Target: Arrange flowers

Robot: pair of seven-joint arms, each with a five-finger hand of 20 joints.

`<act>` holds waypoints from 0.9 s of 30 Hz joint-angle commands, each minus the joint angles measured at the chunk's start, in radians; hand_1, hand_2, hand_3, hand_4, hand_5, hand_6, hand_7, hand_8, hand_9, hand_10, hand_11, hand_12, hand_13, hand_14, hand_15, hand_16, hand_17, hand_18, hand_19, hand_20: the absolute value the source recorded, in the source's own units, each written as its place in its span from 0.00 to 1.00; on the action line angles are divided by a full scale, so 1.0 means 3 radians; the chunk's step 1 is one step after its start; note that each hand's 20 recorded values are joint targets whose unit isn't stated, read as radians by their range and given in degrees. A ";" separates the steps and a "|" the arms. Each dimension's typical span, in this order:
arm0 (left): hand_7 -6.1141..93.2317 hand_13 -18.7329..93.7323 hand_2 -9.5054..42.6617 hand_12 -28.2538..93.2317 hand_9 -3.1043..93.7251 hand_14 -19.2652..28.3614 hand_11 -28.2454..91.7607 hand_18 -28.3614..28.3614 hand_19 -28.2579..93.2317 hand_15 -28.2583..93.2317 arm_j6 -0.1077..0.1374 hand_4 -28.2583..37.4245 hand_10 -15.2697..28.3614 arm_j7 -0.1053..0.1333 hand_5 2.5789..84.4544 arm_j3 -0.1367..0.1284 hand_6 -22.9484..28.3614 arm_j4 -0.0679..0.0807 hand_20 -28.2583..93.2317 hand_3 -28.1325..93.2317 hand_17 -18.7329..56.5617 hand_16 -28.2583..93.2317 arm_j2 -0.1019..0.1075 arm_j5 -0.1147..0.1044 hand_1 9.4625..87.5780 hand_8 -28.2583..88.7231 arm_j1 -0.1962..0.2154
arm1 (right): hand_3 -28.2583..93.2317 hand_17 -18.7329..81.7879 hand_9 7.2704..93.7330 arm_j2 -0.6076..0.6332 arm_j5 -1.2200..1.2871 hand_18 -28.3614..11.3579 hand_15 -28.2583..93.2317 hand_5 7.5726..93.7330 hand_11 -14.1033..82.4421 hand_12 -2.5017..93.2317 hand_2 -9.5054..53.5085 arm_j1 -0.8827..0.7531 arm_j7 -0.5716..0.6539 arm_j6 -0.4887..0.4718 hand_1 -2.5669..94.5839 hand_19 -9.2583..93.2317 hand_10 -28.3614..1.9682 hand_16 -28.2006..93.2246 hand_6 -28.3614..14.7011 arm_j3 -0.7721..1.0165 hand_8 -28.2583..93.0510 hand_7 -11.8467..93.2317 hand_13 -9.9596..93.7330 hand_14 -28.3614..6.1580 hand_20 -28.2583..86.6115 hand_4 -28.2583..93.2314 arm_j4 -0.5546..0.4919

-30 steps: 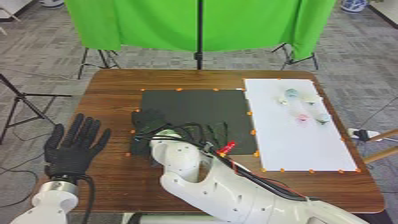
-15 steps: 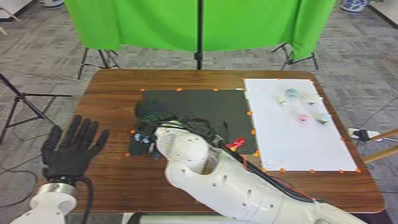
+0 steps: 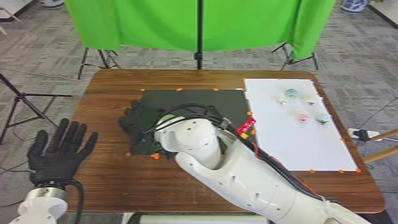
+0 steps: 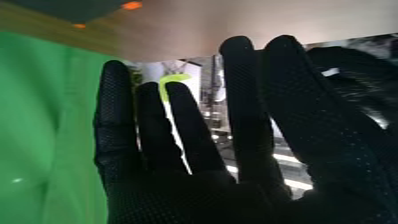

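Note:
In the head view, the small artificial flowers lie on the white board [image 3: 298,150]: a blue one [image 3: 291,93], a pink one [image 3: 304,118], a pale green one [image 3: 323,118] and whitish ones [image 3: 283,100]. My right hand [image 3: 133,120] is over the left edge of the black mat [image 3: 187,97], partly hidden by its own wrist and cables. At the table's left front, my left hand [image 3: 60,152] is open, palm and fingers empty. The right wrist view has my right hand [image 4: 195,185] open, its fingers straight and apart, holding nothing.
A green curtain [image 3: 142,25] hangs beyond the brown table [image 3: 111,175]. Orange marks edge the mat and board. A small green patch [image 3: 158,147] shows beside the right wrist; I cannot tell what it is. The right forearm crosses the table's front right.
My right hand has shifted slightly left, and its wrist and forearm have swung to the right and farther over the mat. My left hand has moved a little left and down in the head view.

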 commanded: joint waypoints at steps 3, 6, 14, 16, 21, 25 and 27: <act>0.28 0.46 0.43 0.34 0.45 0.72 0.46 0.77 0.55 0.59 0.0004 0.00 0.70 -0.0027 0.49 0.0047 0.58 -0.0009 0.39 0.84 0.19 0.18 0.0005 -0.0015 0.26 0.14 0.0059 | 0.89 0.20 0.29 -0.0094 0.0152 0.17 0.50 0.55 0.23 0.19 0.10 -0.0048 0.0173 -0.0199 0.44 0.60 0.28 0.32 0.64 -0.0107 0.12 0.33 0.22 0.21 0.40 0.02 0.0066; 0.28 0.46 0.43 0.34 0.45 0.72 0.46 0.77 0.55 0.59 0.0010 0.00 0.70 -0.0031 0.49 0.0055 0.58 -0.0002 0.39 0.84 0.19 0.18 0.0008 -0.0024 0.26 0.14 0.0051 | 0.89 0.20 0.29 -0.0130 -0.0020 0.17 0.50 0.53 0.23 0.18 0.10 -0.0055 0.0132 -0.0295 0.44 0.61 0.28 0.32 0.64 -0.0112 0.12 0.33 0.22 0.21 0.39 0.01 0.0117; 0.28 0.46 0.43 0.34 0.45 0.72 0.47 0.77 0.55 0.59 0.0051 0.00 0.70 -0.0075 0.49 0.0117 0.58 0.0031 0.39 0.84 0.19 0.18 -0.0001 -0.0035 0.26 0.14 -0.0018 | 0.87 0.20 0.26 -0.0212 -0.0111 0.16 0.49 0.53 0.21 0.18 0.22 -0.0085 0.0404 -0.0374 0.36 0.62 0.23 0.31 0.57 -0.0065 0.14 0.26 0.20 0.19 0.39 0.03 0.0311; 0.28 0.46 0.44 0.34 0.45 0.72 0.47 0.77 0.55 0.59 0.0045 0.00 0.70 -0.0071 0.49 0.0124 0.58 0.0045 0.39 0.84 0.19 0.18 0.0005 -0.0036 0.26 0.14 -0.0027 | 0.87 0.20 0.25 -0.0199 -0.0105 0.15 0.49 0.54 0.21 0.17 0.24 -0.0070 0.0478 -0.0360 0.35 0.62 0.22 0.31 0.55 -0.0085 0.14 0.25 0.19 0.18 0.39 0.03 0.0326; 0.28 0.46 0.44 0.34 0.45 0.72 0.47 0.77 0.55 0.59 0.0054 0.00 0.70 -0.0075 0.49 0.0113 0.58 0.0052 0.39 0.84 0.19 0.18 0.0006 -0.0036 0.26 0.14 -0.0030 | 0.87 0.20 0.25 -0.0204 -0.0114 0.15 0.49 0.57 0.21 0.17 0.24 -0.0077 0.0527 -0.0375 0.35 0.63 0.20 0.31 0.51 -0.0066 0.15 0.24 0.19 0.18 0.39 0.04 0.0356; 0.28 0.46 0.44 0.34 0.45 0.72 0.47 0.77 0.56 0.59 0.0060 0.00 0.70 -0.0100 0.49 0.0131 0.58 0.0064 0.39 0.84 0.19 0.18 0.0000 -0.0034 0.26 0.14 -0.0069 | 0.86 0.20 0.25 -0.0190 -0.0050 0.14 0.50 0.57 0.21 0.17 0.24 -0.0049 0.0654 -0.0365 0.35 0.64 0.17 0.31 0.47 -0.0099 0.15 0.22 0.19 0.17 0.39 0.04 0.0361; 0.28 0.46 0.44 0.33 0.45 0.72 0.47 0.77 0.55 0.59 0.0059 0.00 0.69 -0.0112 0.49 0.0127 0.58 0.0064 0.39 0.84 0.19 0.18 -0.0009 -0.0020 0.26 0.14 -0.0064 | 0.86 0.20 0.25 -0.0186 0.0010 0.14 0.50 0.57 0.21 0.16 0.24 -0.0046 0.0687 -0.0395 0.35 0.65 0.16 0.31 0.45 -0.0102 0.15 0.22 0.19 0.17 0.39 0.04 0.0349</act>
